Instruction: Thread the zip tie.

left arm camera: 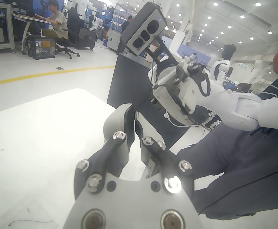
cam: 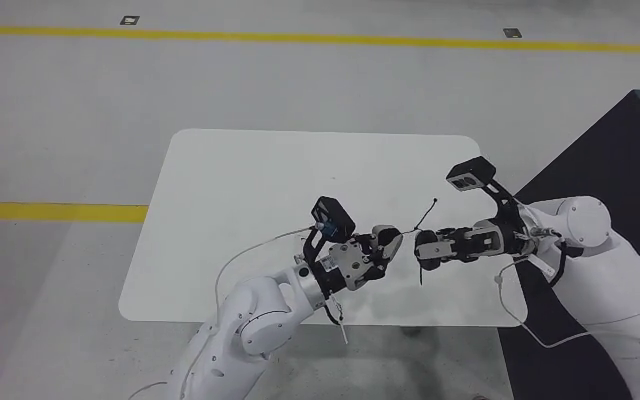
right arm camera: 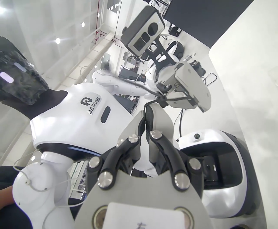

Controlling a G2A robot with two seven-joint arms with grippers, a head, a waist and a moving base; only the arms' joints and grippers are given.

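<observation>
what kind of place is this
Probably a robotics lab or test hall: a yellow floor line, another white robot standing in the background, and a computer desk off to one side.

A pale grey glossy floor (cam: 300,100) is crossed by a long yellow painted line (cam: 300,38), with a second yellow stripe (cam: 70,212) running under the white rounded-corner counter (cam: 260,190). A tall black partition panel (left arm camera: 128,82) stands just beside the counter. Round white ceiling lights (left arm camera: 230,27) shine overhead, and a black swivel office chair (left arm camera: 66,44) stands far behind.
</observation>
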